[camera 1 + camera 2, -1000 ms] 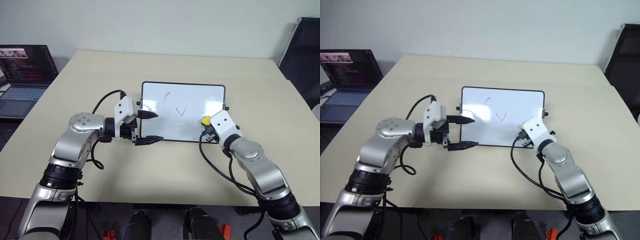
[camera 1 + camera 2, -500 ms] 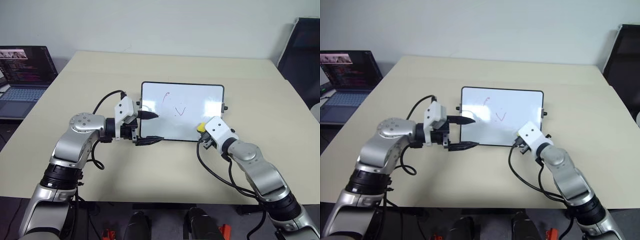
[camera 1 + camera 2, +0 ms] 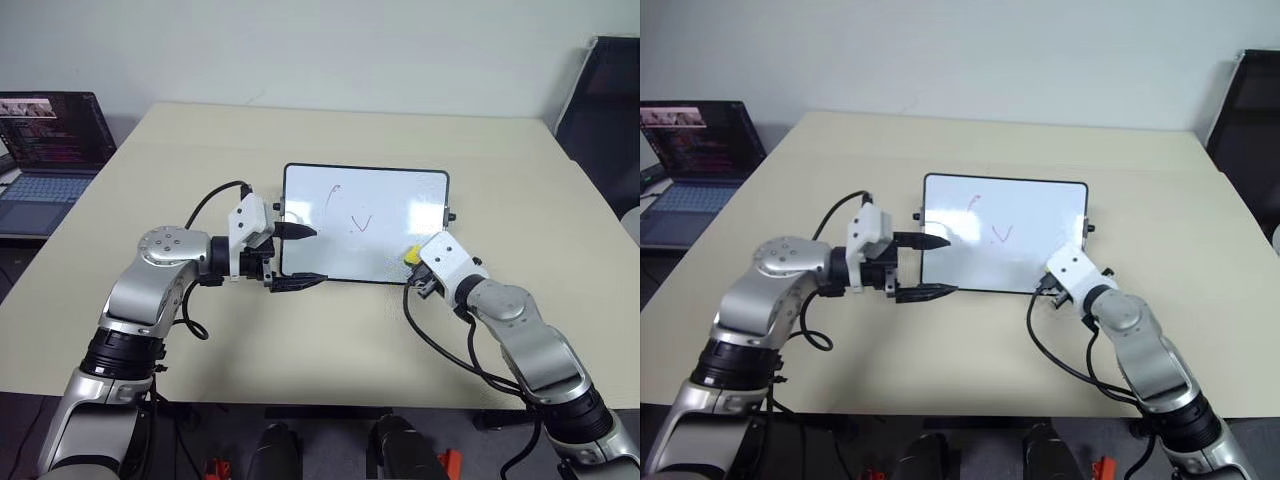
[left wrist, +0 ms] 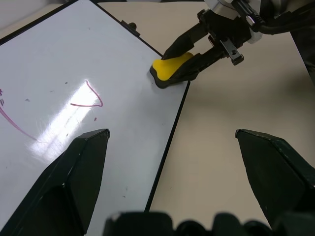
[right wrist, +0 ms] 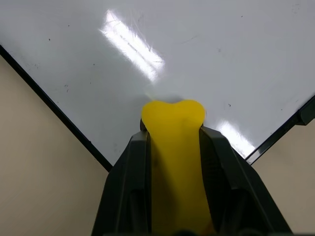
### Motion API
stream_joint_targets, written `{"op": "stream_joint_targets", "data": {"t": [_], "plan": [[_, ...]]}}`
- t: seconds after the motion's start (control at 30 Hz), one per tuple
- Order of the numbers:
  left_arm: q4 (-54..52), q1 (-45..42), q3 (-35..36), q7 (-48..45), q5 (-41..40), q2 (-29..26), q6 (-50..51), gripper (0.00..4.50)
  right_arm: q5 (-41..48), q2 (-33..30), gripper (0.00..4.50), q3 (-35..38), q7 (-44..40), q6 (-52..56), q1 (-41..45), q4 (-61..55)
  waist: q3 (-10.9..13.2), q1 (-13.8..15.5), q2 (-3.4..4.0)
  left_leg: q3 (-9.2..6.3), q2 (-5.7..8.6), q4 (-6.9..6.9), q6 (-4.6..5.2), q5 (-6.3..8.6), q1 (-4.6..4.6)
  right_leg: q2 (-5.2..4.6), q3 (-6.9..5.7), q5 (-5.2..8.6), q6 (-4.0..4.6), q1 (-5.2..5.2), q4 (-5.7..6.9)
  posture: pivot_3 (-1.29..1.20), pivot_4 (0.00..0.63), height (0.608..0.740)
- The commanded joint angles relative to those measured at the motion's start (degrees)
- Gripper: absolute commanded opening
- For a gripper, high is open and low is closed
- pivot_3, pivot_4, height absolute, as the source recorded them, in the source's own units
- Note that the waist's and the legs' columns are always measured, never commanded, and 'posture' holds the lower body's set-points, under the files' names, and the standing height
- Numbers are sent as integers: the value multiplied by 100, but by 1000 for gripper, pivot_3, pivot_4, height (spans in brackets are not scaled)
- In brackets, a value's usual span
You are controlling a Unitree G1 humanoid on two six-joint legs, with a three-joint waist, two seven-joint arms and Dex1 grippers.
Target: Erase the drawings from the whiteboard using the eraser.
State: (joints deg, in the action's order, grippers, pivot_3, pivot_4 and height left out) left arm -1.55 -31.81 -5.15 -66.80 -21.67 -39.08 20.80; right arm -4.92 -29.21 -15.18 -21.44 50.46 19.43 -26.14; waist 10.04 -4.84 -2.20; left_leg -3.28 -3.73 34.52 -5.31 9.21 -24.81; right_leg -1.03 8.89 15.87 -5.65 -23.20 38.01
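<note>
On the near side of the whiteboard [image 3: 365, 224], at its right-hand near corner, the right gripper [image 4: 189, 55] has its two black fingers pressed together on the eraser [image 4: 171, 69], one on each side of the yellow block. The front end of the eraser sticks out past the fingertips and sits over the white surface just inside the black frame; its dark underside looks to be touching the board or nearly so, though the contact itself cannot be made out.

At the board's left short edge, the left gripper [image 3: 297, 256] points across toward the right with its fingers spread wide apart and nothing between them. One finger [image 3: 296, 231] reaches over the board's left margin, the other lies near the board's near left corner, by the frame.

The board lies flat on the beige table [image 3: 330, 135], roughly in the middle of it. The drawings [image 3: 350, 212] remain on its surface, left of the eraser and well apart from it: a red "v" shape near the centre and a thin curved red stroke farther toward the left.

Beyond the board and far off to its left, an open laptop [image 3: 45, 150] sits past the table's edge with its screen lit.
</note>
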Motion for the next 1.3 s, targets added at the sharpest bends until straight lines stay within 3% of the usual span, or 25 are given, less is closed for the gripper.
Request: {"op": "stream_joint_targets", "data": {"t": [0.03,0.2,0.5,0.83,1.03,1.3], "plan": [[-132,6,256,263,17,9,-71,4500,-86,43,1013,135,72,-14,141,-45,0,-2,0,0,0,0,0,0,0,0,0,0,0,0,0,0,150,740],[-520,312,428,509,-126,-65,126,4500,42,59,1012,349,-32,-330,55,-306,1,2,1,1,0,-5,0,0,-2,0,0,1,-1,-3,-5,0,150,740],[-860,1041,1057,1197,-321,64,291,4500,984,487,1012,1189,-350,-794,-854,-1232,1,12,1,-7,0,-50,-1,1,-3,0,-9,5,-20,-11,-8,0,150,740],[-1009,1601,1319,1440,-585,236,136,4500,1283,542,1011,1268,-506,-1895,-1540,-1266,0,12,0,-6,0,-45,-1,0,1,-1,-8,18,7,-8,-6,0,150,740],[-905,1688,1313,1512,-530,270,3,4500,904,606,1000,783,-343,-2053,-881,-727,1,-2,1,-5,0,-44,-1,0,3,-1,-7,17,9,-8,-6,0,150,740],[-873,1558,1139,1332,-447,160,-14,4500,-95,815,997,-75,-92,-2294,918,1081,1,5,1,-5,0,-47,-1,0,4,-1,-10,16,10,-8,-7,0,150,740]]}}
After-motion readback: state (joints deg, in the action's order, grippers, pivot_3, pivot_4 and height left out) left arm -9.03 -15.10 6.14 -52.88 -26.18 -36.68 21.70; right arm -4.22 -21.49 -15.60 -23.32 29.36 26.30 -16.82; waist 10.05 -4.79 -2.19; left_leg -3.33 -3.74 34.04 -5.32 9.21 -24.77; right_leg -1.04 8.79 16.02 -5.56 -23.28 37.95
